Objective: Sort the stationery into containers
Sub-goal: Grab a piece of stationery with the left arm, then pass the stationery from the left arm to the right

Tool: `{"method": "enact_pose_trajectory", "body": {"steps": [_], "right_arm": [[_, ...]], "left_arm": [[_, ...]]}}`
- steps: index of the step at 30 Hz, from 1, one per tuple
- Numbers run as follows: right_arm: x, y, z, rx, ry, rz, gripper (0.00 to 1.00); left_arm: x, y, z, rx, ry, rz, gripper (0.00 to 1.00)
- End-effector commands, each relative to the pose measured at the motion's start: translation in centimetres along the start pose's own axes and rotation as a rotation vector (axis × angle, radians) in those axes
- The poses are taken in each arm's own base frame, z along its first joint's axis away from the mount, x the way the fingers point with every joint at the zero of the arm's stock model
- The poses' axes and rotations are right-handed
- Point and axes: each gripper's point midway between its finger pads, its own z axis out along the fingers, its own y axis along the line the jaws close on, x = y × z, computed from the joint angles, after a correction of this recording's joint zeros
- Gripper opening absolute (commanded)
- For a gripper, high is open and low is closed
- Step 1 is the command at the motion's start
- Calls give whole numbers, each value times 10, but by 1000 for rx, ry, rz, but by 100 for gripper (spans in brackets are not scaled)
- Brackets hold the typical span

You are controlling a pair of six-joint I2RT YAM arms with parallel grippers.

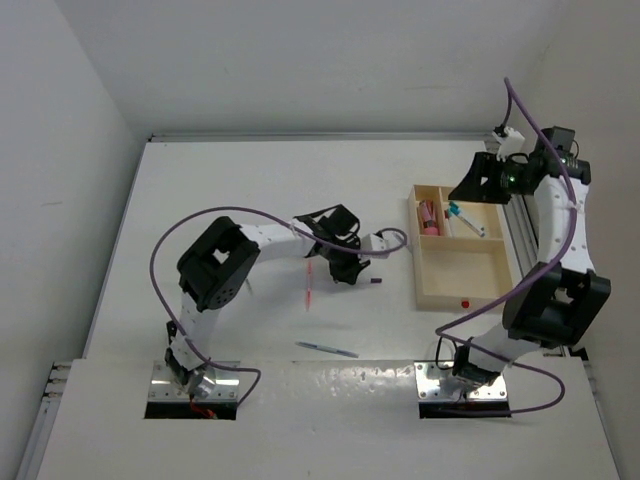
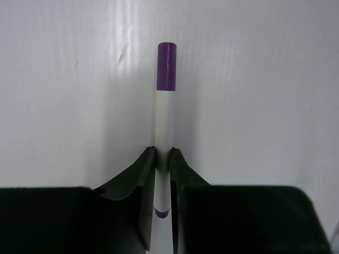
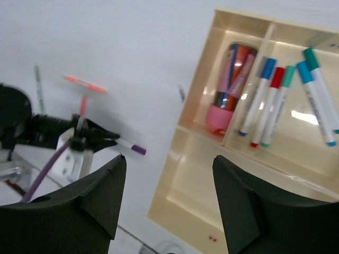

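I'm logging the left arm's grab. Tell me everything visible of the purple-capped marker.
The marker is thin, with a smooth white body, seemingly plastic, and a glossy purple cap at its far end. A purple mark shows low on the body. The left gripper is shut on its middle; the cap points toward the tray. Contact with the table is unclear.

Table (image 1: 220, 180) from above. The tray (image 1: 460, 265) lies at the right, with its two small sections at the far end and the larger section nearer the arms. The left small section holds a canister (image 1: 429, 217); the right one holds several markers (image 1: 465, 218). Left of the tray, mid-table, the left gripper (image 2: 163, 159) clasps the held marker (image 2: 165, 121), which points toward the tray. A pen (image 1: 309, 285) lies just left of that gripper, and a second pen (image 1: 327, 348) lies nearer the bases. The right gripper (image 3: 168, 180) hangs spread above the tray's far end.
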Motion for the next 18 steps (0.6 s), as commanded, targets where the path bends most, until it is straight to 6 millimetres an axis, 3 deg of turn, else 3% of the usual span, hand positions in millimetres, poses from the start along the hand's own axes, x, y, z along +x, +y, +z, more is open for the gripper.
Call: {"method": "enact_pose_trajectory", "body": {"steps": [1,7,8,9,11,12,18], "right_arm": [[-21,36,-12,-117,-142,39,66],[-22,75,-12,-220,-271,53,68],[-23,80,-13,-228,-288,45,69],[-24,94,-17,-246,-305,18,70],[-25,105,-12,-271,-331,24,72],[-24,118,-11,-293,-333,27,72],[-23,152,21,-333,-295,24,73]], "left_arm": [[-11,9,-45,-2,-117,-218,0],[-98,37,-112,40,-488,-363,0],[-104,40,-121,45,-520,-381,0],[-123,48,-133,33,-594,-354,0],[-144,49,-152,68,-682,-368,0],[-150,46,-159,98,-708,-422,0],[-185,39,-203,222,-925,-462,0]]}}
